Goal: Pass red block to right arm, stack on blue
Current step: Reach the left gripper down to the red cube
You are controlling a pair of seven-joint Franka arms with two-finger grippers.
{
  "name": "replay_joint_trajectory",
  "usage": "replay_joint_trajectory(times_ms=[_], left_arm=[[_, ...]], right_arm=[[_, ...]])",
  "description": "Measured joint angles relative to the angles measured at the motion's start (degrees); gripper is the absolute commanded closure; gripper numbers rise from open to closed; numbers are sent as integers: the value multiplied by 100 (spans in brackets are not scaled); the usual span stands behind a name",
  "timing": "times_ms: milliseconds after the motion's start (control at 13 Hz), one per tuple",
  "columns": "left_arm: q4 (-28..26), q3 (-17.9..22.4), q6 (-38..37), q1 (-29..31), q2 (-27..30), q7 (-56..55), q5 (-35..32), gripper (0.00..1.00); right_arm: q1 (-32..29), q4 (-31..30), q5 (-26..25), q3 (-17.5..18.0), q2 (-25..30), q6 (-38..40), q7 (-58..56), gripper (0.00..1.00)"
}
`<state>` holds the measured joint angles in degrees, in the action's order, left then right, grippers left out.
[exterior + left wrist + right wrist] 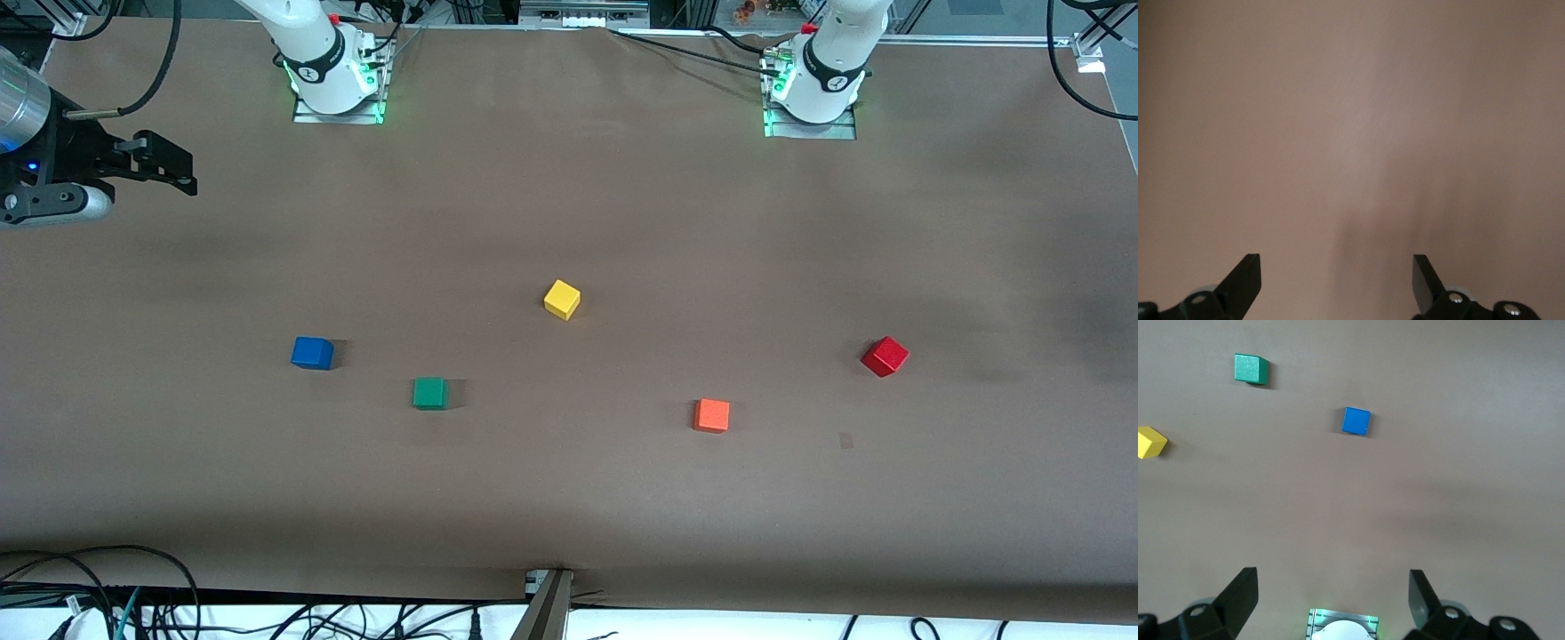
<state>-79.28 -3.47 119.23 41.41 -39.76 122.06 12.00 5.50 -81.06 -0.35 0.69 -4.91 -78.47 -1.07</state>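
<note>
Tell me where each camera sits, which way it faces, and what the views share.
Front view: high across the table, facing both arm bases; the right gripper hangs over the right arm's end, and the red block lies toward the left arm's end.
Left wrist view: on the left arm's wrist, looking down at bare table between the open left gripper fingers.
Right wrist view: on the right wrist, looking down past the open right gripper.
Shared by front and right wrist: blue cube, green cube, yellow cube.
</note>
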Motion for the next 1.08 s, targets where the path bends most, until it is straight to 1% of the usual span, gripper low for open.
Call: replay_joint_trajectory(times_ms=[154,309,463,618,849,1081], left_arm=[[4,-212,-644,-25,-155,79,337,0],[2,-494,-1047,-48,-460,215,777,0],[7,-610,-1453,-87,-765,322,1295,0],[12,-719,-1843,-119,-1024,462,1560,0],[15,-811,-1996,-222,-1304,605,1993,0],[19,-840,-2219,-358,-1530,737,2104,0]], right_arm=[[1,0,0,0,-2,0,0,0],[2,-2,0,1,-4,0,0,0],[2,-2,0,2,-8,0,0,0],[2,-2,0,2,-14,0,0,0],[2,-2,0,3,-20,0,0,0],[2,-2,0,3,-26,0,0,0]])
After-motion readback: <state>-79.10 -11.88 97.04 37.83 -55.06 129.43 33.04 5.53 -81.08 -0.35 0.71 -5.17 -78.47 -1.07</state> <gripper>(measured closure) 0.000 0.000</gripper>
